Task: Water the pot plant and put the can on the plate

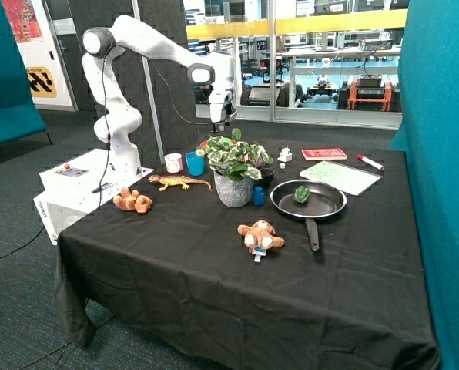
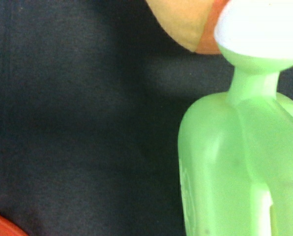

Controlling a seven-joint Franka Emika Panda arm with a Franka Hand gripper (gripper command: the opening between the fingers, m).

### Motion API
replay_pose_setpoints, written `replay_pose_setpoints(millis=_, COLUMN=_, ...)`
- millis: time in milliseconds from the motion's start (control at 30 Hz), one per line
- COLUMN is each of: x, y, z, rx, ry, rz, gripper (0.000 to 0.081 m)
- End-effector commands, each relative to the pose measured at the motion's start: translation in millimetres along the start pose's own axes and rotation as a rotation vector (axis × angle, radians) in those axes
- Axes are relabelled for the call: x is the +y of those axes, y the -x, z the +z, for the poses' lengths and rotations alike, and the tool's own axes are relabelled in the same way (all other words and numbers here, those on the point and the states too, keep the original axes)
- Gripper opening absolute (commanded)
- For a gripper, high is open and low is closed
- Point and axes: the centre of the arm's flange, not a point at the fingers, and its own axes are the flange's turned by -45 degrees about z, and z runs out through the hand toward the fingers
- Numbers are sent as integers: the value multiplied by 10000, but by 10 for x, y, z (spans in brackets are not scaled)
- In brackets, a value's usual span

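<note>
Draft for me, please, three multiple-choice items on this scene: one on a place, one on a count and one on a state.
1. Where does the small green item lie?
A. on the red book
B. in the frying pan
C. beside the white cup

2. How many plush toys lie on the table?
A. one
B. two
C. four

3. How does the pot plant stand?
A. upright
B. tipped on its side
C. lifted off the table

Key:
1 B: it sits inside the pan's rim.
2 B: one lies near the toy lizard, the other near the pan's handle.
3 A: its pot rests on the cloth, while the gripper hangs above and behind the leaves, with the can close before the wrist camera.
</note>
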Motion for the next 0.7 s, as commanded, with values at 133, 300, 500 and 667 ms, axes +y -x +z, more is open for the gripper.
replay_pose_setpoints(millis=133, x=133, y=169, z=42, rx=2, ry=5, rz=-28, gripper=490)
replay_pose_setpoints(millis=300, x=144, y=236, z=111, rx=2, ry=5, rz=-96, gripper=489)
replay_pose_setpoints(millis=500, x=149, y=292, z=212, rx=2, ry=5, rz=-128, gripper=489)
replay_pose_setpoints(millis=667, x=146, y=317, z=277, rx=2, ry=5, rz=-198, gripper=487)
